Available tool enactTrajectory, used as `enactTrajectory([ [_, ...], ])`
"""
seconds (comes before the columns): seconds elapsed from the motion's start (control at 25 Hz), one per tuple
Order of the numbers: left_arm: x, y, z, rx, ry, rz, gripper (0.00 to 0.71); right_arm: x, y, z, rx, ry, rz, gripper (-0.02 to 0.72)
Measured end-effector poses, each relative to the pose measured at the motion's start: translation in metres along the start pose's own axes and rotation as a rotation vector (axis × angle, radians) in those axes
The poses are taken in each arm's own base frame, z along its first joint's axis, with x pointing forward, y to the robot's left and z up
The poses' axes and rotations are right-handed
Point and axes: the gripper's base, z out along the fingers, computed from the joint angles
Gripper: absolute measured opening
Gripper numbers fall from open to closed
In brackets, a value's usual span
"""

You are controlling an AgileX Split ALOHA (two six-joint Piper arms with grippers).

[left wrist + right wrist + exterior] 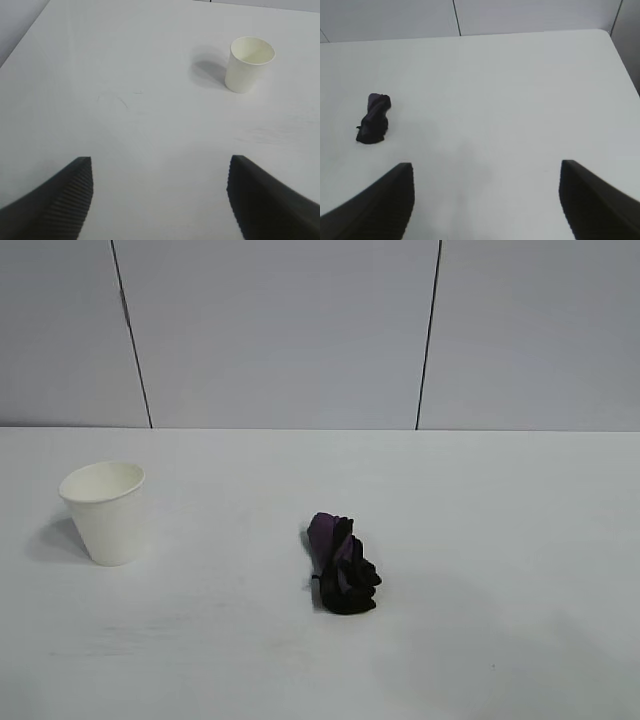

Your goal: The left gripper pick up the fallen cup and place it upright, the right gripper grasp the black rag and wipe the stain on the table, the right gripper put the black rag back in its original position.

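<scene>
- Nearest to you in the left wrist view, the left gripper (160, 197) is hanging over bare table (150, 125) with its two ribbed fingers (65, 200) spread wide and nothing between them; it is released, grasping nothing.
- Nearest to you in the right wrist view, the right gripper (485, 200) is likewise sitting released, its fingers (385, 202) standing far apart over the white top and gripping nothing.
- Farther off in the exterior view, you are seeing the black rag (342, 564) lying as a crumpled bundle just right of the frame's centre, purple folds showing at its far end; in the right wrist view it is lying at the left of the frame, well apart from the fingers.
- The cup (104, 511) is standing upright at the middle left of the exterior frame, mouth up, well apart from the rag; in the left wrist view it is sitting at the upper right, casting a soft shadow.
- Farthest back, a pale panelled wall (280, 330) is closing the scene.
</scene>
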Motion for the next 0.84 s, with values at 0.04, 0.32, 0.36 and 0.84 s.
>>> enactTrajectory([
  [0.04, 0.0000, 0.0000, 0.0000, 0.000, 0.000, 0.000, 0.539, 0.0001, 0.0000, -0.0001, 0.005, -0.001, 0.003, 0.547],
  [0.32, 0.0000, 0.0000, 0.0000, 0.000, 0.000, 0.000, 0.539, 0.0082, -0.0011, 0.0054, 0.022, 0.056, -0.003, 0.545],
  [0.36, 0.0000, 0.0000, 0.0000, 0.000, 0.000, 0.000, 0.539, 0.0082, -0.0013, 0.0055, 0.023, 0.056, -0.004, 0.545],
  [0.84, 0.0000, 0.0000, 0.0000, 0.000, 0.000, 0.000, 0.539, 0.0083, -0.0017, 0.0055, 0.029, 0.057, 0.027, 0.545],
])
